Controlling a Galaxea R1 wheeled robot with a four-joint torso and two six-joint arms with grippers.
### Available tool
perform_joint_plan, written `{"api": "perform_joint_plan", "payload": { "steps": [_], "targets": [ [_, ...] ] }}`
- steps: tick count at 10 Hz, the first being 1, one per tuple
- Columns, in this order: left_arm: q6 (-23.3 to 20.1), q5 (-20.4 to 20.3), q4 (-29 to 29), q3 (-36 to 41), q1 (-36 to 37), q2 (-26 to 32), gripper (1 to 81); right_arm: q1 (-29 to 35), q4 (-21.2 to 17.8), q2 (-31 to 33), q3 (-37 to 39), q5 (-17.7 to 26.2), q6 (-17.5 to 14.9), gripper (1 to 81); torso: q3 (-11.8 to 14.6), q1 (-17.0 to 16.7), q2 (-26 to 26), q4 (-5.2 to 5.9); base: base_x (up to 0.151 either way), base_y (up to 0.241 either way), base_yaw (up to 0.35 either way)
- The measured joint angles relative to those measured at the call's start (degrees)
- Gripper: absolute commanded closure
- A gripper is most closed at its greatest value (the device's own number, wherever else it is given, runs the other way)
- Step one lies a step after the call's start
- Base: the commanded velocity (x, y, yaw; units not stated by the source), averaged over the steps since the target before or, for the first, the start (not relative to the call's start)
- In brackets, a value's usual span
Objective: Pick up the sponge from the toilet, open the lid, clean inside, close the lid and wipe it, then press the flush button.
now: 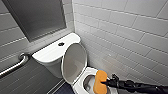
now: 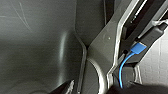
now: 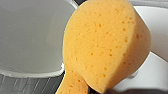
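The white toilet [image 1: 53, 53] stands in the corner with its lid [image 1: 74, 62] raised, the greyish underside facing the bowl [image 1: 86, 82]. The dark round flush button [image 1: 61, 44] sits in the middle of the tank top. My right gripper [image 1: 107, 82] comes in from the right and is shut on the orange sponge [image 1: 99, 81], holding it over the bowl's rim. In the right wrist view the sponge [image 3: 105, 45] looms large in front of the lid [image 3: 27, 37] and the white bowl rim [image 3: 150, 75]. The left wrist view faces dark grey robot parts and a blue cable [image 2: 125, 65].
White tiled walls close in on the right and behind the toilet. A dark panel [image 1: 37, 17] hangs above the tank. A metal grab bar [image 1: 15, 65] runs along the left wall. Dark floor shows beside the bowl at the bottom left.
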State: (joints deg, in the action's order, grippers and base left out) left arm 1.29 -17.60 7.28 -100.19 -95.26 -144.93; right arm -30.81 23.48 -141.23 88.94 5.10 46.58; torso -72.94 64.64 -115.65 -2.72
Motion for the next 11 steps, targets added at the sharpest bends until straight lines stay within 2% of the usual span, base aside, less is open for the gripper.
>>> {"api": "perform_joint_plan", "payload": {
  "steps": [4,7,8,10,11],
  "targets": [
    [0.02,0.00,-0.01,-1.12,0.17,-0.33,1.0,4.62,-0.27,-13.26,9.55,4.16,1.77,81.1,0.00,0.00,0.02,0.00,0.000,0.000,0.000],
    [0.05,0.00,-0.01,-1.16,0.24,-0.30,1.0,5.71,-0.28,-16.21,12.85,5.81,2.93,81.1,-0.02,0.00,0.02,0.30,0.000,0.000,0.000],
    [0.05,0.00,-0.01,-1.16,0.44,-0.30,1.0,5.58,-0.27,-16.13,13.15,6.12,3.00,81.1,-0.02,0.00,0.02,1.38,0.000,0.000,0.000],
    [0.07,0.02,-0.01,-1.16,0.50,-0.35,1.0,5.58,-0.27,-16.79,13.23,6.34,3.02,81.1,-0.02,0.00,0.02,4.65,0.000,0.000,0.000],
    [0.05,0.20,-0.01,-1.16,0.27,-0.41,1.0,5.56,-0.28,-17.85,13.46,6.30,3.06,81.1,-0.02,0.00,0.02,5.59,0.000,0.000,0.000]
  ]
}}
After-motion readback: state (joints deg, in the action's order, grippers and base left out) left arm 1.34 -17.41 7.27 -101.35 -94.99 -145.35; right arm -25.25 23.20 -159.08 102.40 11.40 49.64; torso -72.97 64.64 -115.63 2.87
